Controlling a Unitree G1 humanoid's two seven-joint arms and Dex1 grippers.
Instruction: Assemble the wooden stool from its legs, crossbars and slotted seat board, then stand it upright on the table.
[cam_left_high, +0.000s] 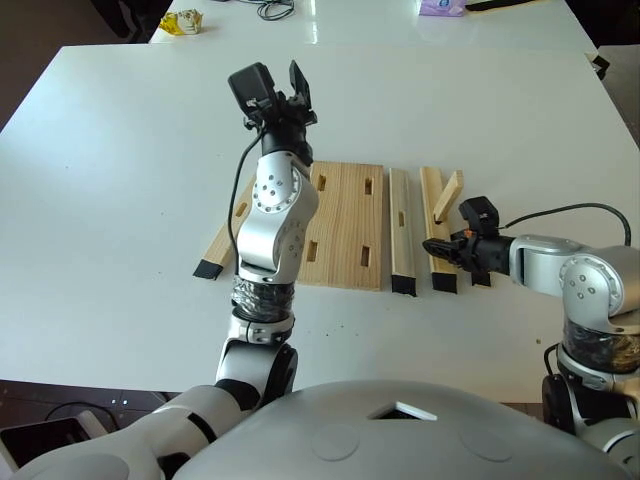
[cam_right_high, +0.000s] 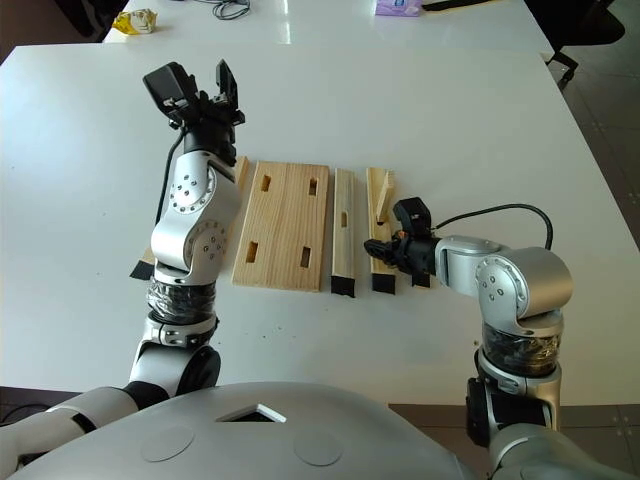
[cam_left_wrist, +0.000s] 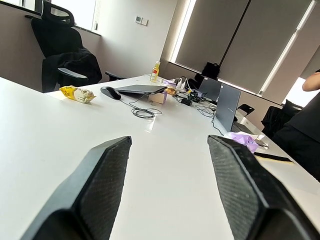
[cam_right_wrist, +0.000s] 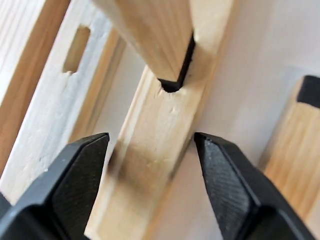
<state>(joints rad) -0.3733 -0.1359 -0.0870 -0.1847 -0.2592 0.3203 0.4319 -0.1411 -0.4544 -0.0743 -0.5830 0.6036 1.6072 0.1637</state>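
Straddling a stool leg (cam_right_wrist: 150, 170) on the white table (cam_left_high: 120, 180), the right gripper (cam_right_wrist: 150, 140) has its fingers spread wide to either side of the wood. Its wrist view shows a crossbar's (cam_right_wrist: 150, 35) black-tipped end seated in the leg's slot. The head views show the leg lying lengthwise away from the robot, right of the seat board (cam_left_high: 345, 225). The left gripper (cam_left_wrist: 170, 142) hovers raised, fingers wide apart, holding nothing.
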